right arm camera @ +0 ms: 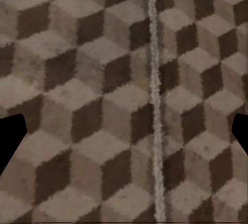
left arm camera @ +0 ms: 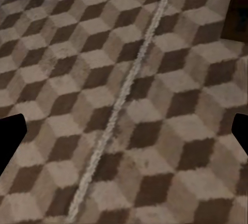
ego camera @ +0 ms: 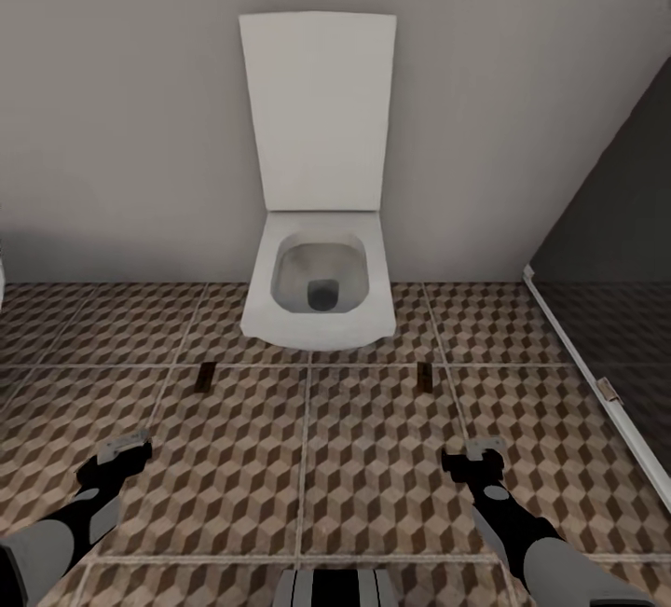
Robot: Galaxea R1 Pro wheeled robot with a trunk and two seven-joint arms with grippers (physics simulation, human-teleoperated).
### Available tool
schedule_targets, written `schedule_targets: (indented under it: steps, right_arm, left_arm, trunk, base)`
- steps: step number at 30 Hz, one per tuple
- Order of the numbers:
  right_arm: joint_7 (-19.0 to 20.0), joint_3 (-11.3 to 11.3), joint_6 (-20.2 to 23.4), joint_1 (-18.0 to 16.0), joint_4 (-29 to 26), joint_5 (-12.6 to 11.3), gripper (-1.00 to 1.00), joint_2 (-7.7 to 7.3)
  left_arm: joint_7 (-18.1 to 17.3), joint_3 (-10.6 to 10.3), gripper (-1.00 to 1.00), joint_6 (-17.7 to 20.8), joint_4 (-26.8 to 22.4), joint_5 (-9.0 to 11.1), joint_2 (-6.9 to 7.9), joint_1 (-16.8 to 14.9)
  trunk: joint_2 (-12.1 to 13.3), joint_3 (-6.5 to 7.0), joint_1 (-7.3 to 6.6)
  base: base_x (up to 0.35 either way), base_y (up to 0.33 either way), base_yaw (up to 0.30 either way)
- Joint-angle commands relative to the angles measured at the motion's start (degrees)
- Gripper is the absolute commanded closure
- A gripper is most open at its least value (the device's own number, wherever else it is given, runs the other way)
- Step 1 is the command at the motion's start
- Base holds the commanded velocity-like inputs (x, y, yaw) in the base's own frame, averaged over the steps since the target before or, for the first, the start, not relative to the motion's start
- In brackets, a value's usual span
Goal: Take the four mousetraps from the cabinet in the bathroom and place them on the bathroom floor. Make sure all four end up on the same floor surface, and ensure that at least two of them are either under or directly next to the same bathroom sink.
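- Two small dark flat rectangular mousetraps are seen lying on the cube-patterned brown, beige and white tiled bathroom floor (ego camera: 308,458), one (ego camera: 205,377) at the left and one (ego camera: 425,379) at the right of the white wall-hung toilet (ego camera: 320,295).
- The left gripper (ego camera: 126,448) and the right gripper (ego camera: 485,448) are held low above the tiles, each just short of a trap; their fingers are spread wide and nothing is gripped, presumably so the boards can be picked up or left lying.
- Neither sink nor cabinet is faced, so a sink-side placement cannot be judged.

Illumination is even and diffuse, moderately bright, with no visible source and no glare. The toilet (ego camera: 319,281) casts only a faint shadow on the bathroom floor (ego camera: 373,458). Both wrist views render the tiles soft and blurred; the head view is sharper.
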Motion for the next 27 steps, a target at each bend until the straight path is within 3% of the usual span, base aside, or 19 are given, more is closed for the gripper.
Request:
schedule_targets:
  steps: [1, 8, 13, 19, 27]
  right_arm:
    - [-0.32, 0.10, -0.06, -0.03, 1.09, 0.52, -1.00, 0.00]
    - [-0.28, 0.09, -0.30, -0.01, 8.01, 0.56, -1.00, 0.02]
    - [-0.21, 0.03, -0.42, 0.19, 13.50, 0.60, -1.00, 0.07]
    - [-0.19, 0.01, -0.45, 0.48, 16.96, 0.50, -1.00, 0.12]
    - [-0.12, 0.00, -0.46, 1.48, 18.48, 0.42, -1.00, 0.51]
  left_arm:
    - [0.26, -0.51, -1.00, -0.07, 0.75, 0.12, 0.01, 0.03]
    - [0.08, -0.51, -1.00, 0.13, 3.37, 0.17, -0.01, 1.02]
    - [0.06, -0.51, -1.00, 2.68, 4.00, 0.18, -0.12, 3.16]
    - [-0.08, -0.51, -1.00, 6.06, 4.14, 0.23, -0.17, 6.15]
    - [-0.12, -0.51, -1.00, 7.10, 4.15, 0.27, -0.28, 10.83]
  trunk:
    - [0.00, 0.19, -0.03]
    - [0.10, 1.74, -0.21]
    - [0.16, 2.85, -0.34]
    - [0.24, 4.18, -0.50]
    - [0.35, 5.95, -0.70]
  base:
    - [0.000, 0.000, 0.000]
    - [0.000, 0.000, 0.000]
    - [0.000, 0.000, 0.000]
    - [0.000, 0.000, 0.000]
    - [0.000, 0.000, 0.000]
